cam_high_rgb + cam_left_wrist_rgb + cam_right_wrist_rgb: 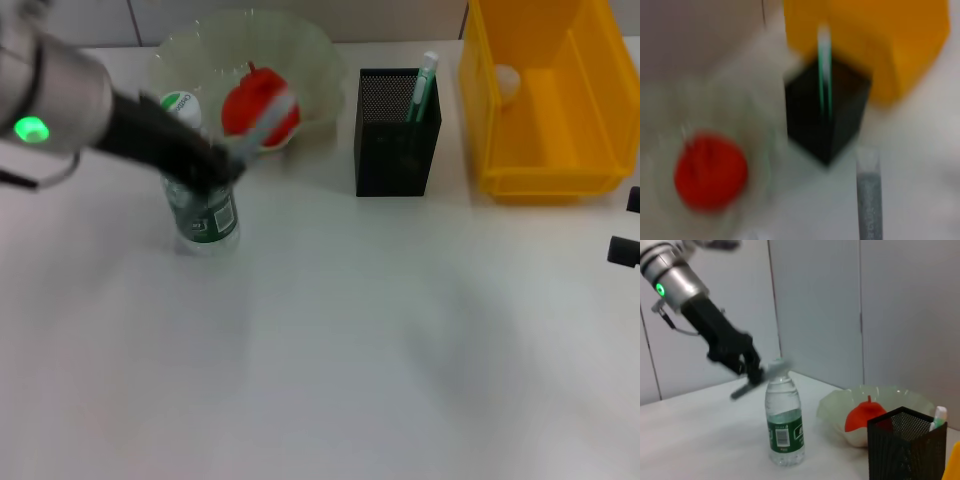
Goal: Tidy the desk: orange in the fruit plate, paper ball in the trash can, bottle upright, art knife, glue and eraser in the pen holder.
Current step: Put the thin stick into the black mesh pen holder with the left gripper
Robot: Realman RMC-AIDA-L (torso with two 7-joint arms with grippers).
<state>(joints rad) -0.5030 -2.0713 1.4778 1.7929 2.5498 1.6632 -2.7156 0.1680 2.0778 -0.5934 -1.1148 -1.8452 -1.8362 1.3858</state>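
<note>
My left gripper (226,160) hangs over the upright bottle (206,215), shut on the grey art knife (262,128), which points toward the pen holder (396,135). The right wrist view shows the same gripper (755,374) holding the art knife (762,376) just above the bottle (784,425). In the left wrist view the art knife (869,200) aims at the pen holder (827,117). The mint-green glue (424,84) stands in the holder. The orange (256,110) lies in the fruit plate (312,52). A paper ball (506,80) sits in the yellow trash can (545,150). The eraser is out of view.
My right gripper (626,228) is parked at the table's right edge, beside the trash can. The white table (380,340) stretches across the front. A wall stands behind the plate and the bin.
</note>
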